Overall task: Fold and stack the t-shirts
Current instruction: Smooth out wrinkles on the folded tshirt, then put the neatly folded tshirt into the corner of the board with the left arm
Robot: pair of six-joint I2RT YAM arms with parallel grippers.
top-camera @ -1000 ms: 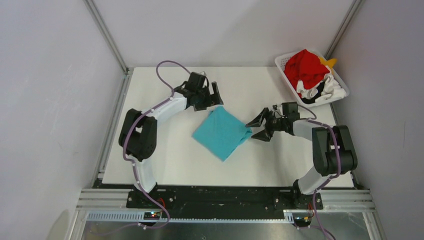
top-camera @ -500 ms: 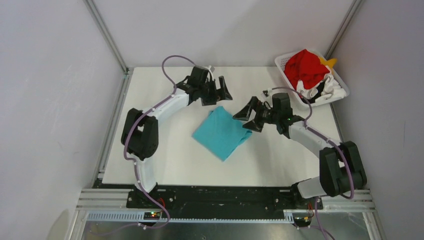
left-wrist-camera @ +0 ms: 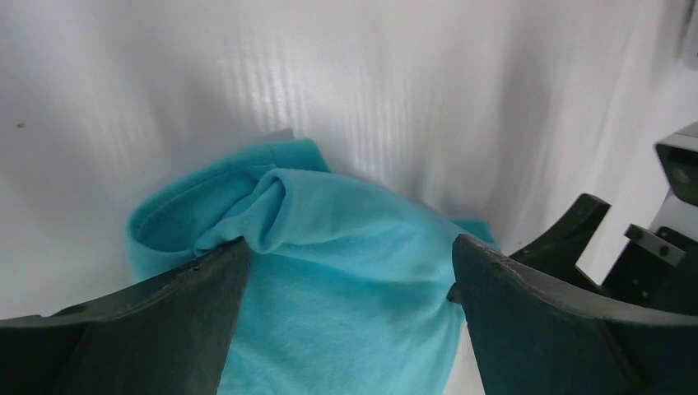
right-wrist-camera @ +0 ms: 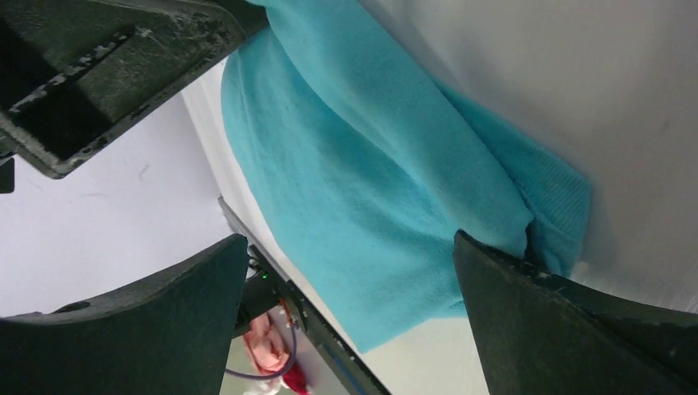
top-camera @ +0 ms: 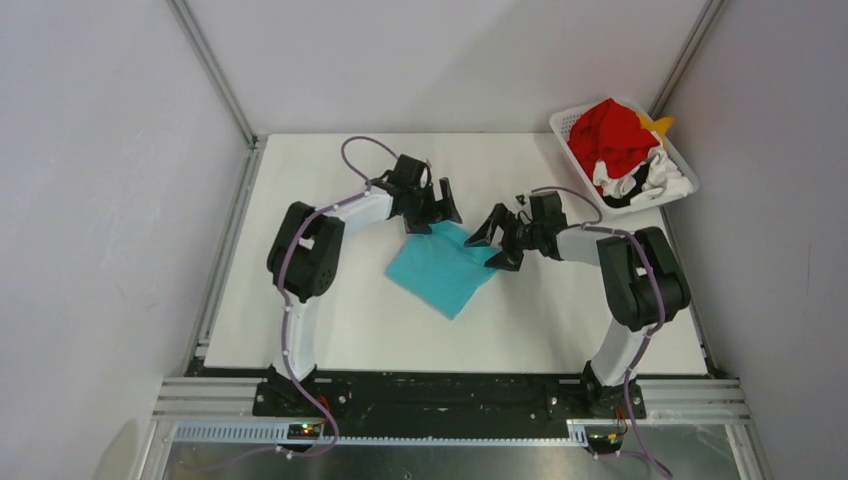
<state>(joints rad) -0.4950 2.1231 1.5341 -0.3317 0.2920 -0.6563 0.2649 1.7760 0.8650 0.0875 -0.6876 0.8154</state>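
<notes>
**Progress.** One plain teal cloth t-shirt (top-camera: 445, 268) lies folded into a compact, roughly square packet on the white table (top-camera: 340, 320). It is well apart from the white perforated plastic basket (top-camera: 566, 135), towards the arm bases and to the basket's left. That garment appears close to finished. One corner shows a rolled, raised lip in the left wrist view, so a tidying touch may be wanted.

The bright red t-shirt (top-camera: 612, 135), the white-and-black one (top-camera: 650, 180) and the yellow-orange one (top-camera: 660, 125) sit heaped, unfolded, inside the basket. No stack exists yet. By this judgement, most of the work remains.

**Grippers.** The left gripper (top-camera: 440, 215) hangs over the shirt's corner on the basket's far-left side, with its jaws spread wide and holding nothing. The right gripper (top-camera: 493, 248) stands at the shirt corner nearest the basket, likewise spread and empty.

**Not determinable.**
- Whether either gripper's fingertips touch the cloth.
- How many layers the fold has.
- How many garments the basket holds beneath the visible ones.
</notes>
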